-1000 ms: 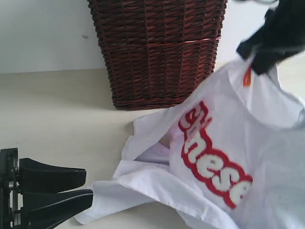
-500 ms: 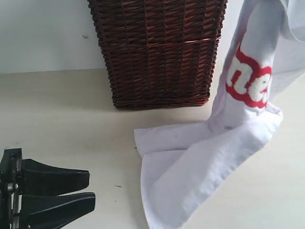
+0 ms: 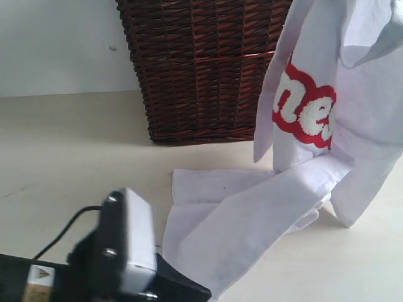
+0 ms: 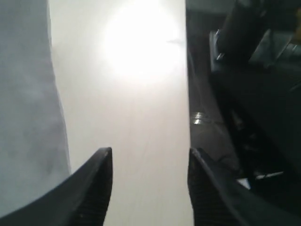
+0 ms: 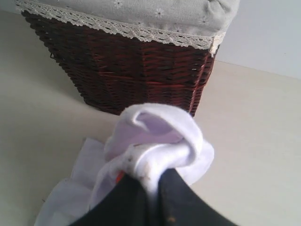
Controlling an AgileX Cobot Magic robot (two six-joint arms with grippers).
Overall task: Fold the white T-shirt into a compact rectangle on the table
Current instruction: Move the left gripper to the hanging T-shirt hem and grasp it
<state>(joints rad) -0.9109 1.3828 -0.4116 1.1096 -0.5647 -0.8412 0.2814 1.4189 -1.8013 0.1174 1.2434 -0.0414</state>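
White T-shirt [image 3: 308,163] hangs bunched from the right gripper [image 5: 153,182], whose jaws are clamped on its fabric. Its lower part trails on the table [image 3: 75,157] near the wicker basket [image 3: 201,69]. The left gripper [image 4: 148,167] stands apart over the tabletop, holding nothing.

In the exterior view the white T-shirt [image 3: 371,113] runs off the frame at 1 and 3 o'clock, and folds hide part of its red-edged lettering. The wicker basket [image 3: 201,75] loses its rim at 12 o'clock. At 7 o'clock the left arm [image 3: 119,251] is blurred and cut by the edge. In the wrist views, the left fingers [image 4: 94,188] are cropped at their bases, glare bleaches the tabletop [image 4: 141,56], and the tips of the right fingers [image 5: 181,207] are lost in bunched cloth.
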